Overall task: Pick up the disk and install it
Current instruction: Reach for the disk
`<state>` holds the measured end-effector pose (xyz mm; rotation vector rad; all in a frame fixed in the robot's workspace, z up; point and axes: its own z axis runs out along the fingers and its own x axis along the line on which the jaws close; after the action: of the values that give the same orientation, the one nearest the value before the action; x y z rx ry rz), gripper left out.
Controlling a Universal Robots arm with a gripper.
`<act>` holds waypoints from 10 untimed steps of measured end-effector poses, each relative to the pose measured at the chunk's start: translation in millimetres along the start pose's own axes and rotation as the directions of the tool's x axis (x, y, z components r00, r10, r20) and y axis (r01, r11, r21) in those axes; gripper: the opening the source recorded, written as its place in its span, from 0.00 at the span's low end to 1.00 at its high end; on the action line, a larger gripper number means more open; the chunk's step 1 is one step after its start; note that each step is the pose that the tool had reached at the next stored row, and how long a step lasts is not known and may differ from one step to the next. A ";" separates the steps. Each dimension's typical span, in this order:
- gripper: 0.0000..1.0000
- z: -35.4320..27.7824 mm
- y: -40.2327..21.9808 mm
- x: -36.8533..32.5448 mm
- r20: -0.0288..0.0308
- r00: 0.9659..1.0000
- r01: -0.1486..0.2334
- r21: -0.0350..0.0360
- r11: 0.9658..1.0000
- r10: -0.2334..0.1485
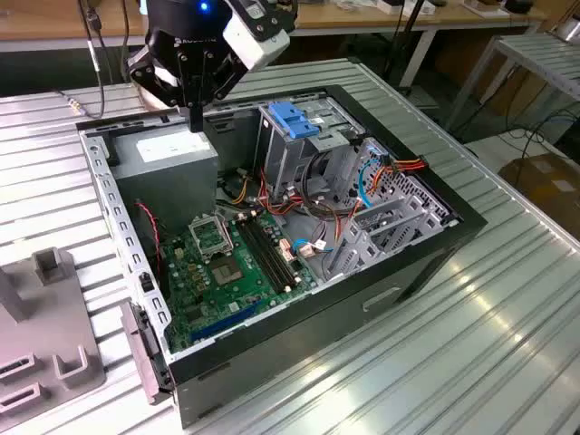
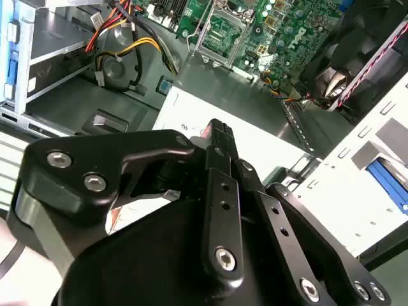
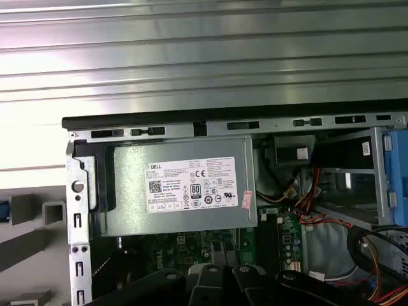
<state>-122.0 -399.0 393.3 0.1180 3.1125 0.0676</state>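
- Black metal fingers of the gripper (image 1: 195, 116) are pressed together into one narrow tip pointing down, with nothing between them; in the second wrist view (image 2: 217, 127) the closed tip shows the same.
- Directly under the fingertips lies the large grey metal box with a white sticker (image 1: 172, 159), set in a corner of the open black computer case (image 1: 109, 208). The tip hangs over the sticker (image 2: 268, 143); whether it touches I cannot tell.
- Just beside the fingers, towards the exterior view's right, stands the tall grey metal cage with a blue plastic handle (image 1: 290, 136), upright and apart from them.
- Between the box's edge and the cage is a narrow gap crossed by yellow, red and black cables (image 1: 240, 190), so little free room lies there; above the case the space around the fingers is open.
- Below and beyond the box's near edge lies the flat green circuit board (image 1: 227, 263), well under the fingertips.
- The case's perforated metal rim (image 3: 76, 210) runs close behind the box, beside the ribbed silver metal table (image 1: 453, 344).
- Well apart from the fingers, outside the case, sits a grey block fixture (image 1: 54, 317). A small blue sliver (image 3: 3, 211) shows beside its blocks; whether that is the disk I cannot tell.
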 end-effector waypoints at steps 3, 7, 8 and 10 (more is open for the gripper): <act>0.10 -0.2 -0.3 3.9 0.000 1.000 0.000 0.000 1.000 0.000; 0.10 -0.3 -0.8 11.1 0.000 1.000 0.000 0.000 1.000 0.000; 0.10 -0.3 -0.9 12.4 0.000 1.000 0.000 0.000 1.000 0.000; 0.10 -0.4 -1.1 14.5 0.000 1.000 0.000 0.000 1.000 0.000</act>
<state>-136.5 -398.9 393.3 0.1180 3.1124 0.0677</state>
